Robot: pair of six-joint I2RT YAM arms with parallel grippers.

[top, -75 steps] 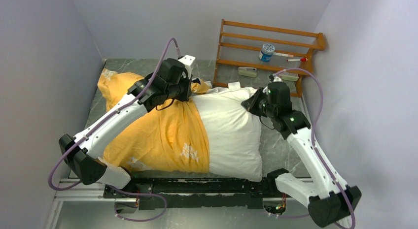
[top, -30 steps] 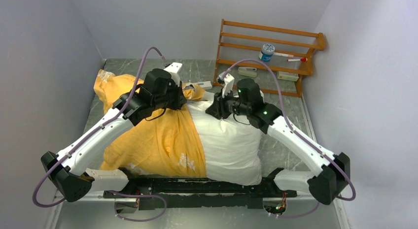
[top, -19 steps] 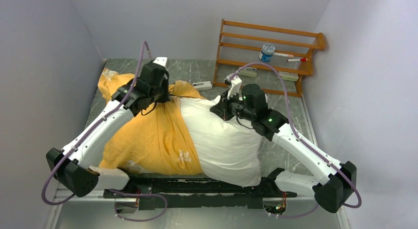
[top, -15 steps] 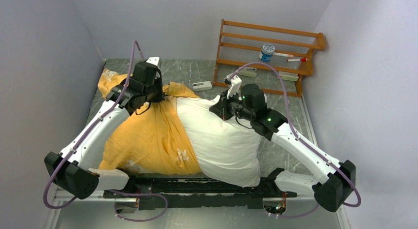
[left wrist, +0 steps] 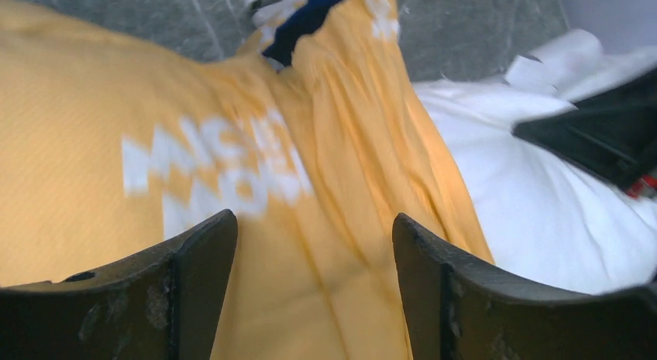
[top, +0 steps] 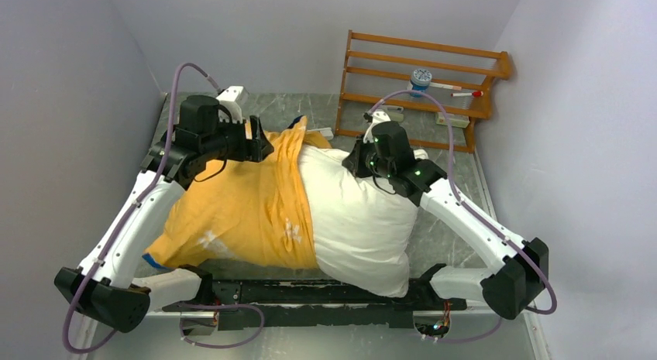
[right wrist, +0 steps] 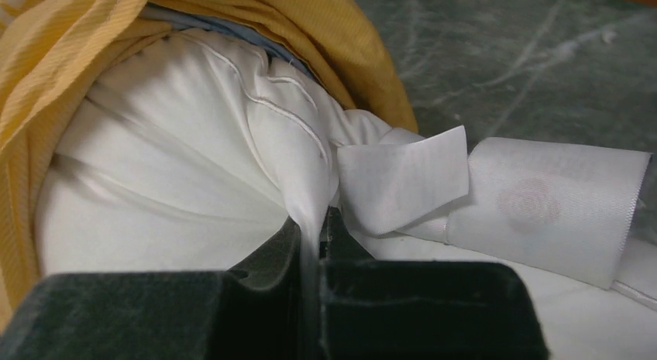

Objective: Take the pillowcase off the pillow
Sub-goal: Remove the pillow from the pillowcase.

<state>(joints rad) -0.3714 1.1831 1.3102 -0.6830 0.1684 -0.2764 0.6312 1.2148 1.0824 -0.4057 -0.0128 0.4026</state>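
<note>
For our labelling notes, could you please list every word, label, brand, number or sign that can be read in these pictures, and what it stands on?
White lettering on the orange pillowcase: two lines of capitals, too blurred to read.
White tags on the pillow: one faint round mark, no readable words.
Blue-and-white container on the wooden rack: label too small to read.
No text can be quoted with confidence.

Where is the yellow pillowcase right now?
In the top view, the pillowcase covers the left half of the pillow, beside the open left tool; the right tool pinches the bare white right half.
</note>
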